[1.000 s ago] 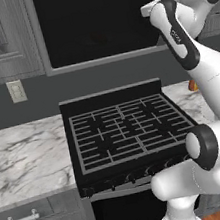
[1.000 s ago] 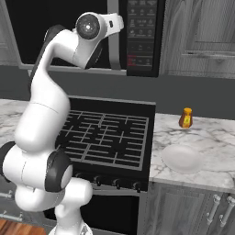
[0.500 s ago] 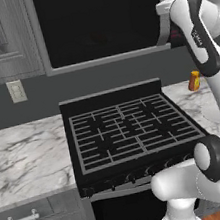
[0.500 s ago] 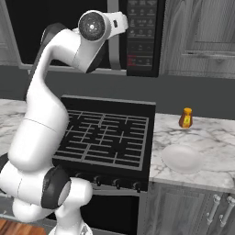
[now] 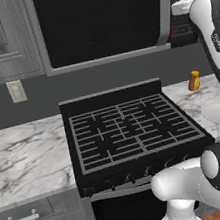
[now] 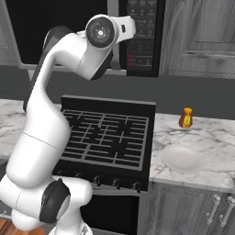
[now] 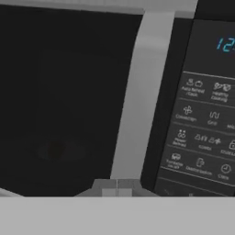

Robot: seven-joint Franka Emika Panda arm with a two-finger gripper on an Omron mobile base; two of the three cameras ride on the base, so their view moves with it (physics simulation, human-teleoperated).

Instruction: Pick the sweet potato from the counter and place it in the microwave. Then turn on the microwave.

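Pincer [image 7: 116,188] closed, empty — bottom centre of hand view, just before microwave [image 7: 137,92] door's grey frame strip. Button panel [image 7: 202,128] right of it. Sweet potato not discernible behind dark door glass.

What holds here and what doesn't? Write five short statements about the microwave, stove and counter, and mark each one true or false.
1. The microwave door is closed. True.
2. The orange bottle stands on the stovetop. False: it stands on the counter, right of the stove.
3. The white plate has nothing on it. True.
4. The microwave's button panel is left of its door. False: it is right of the door.
5. A pot sits on the stovetop. False: the grates are bare.
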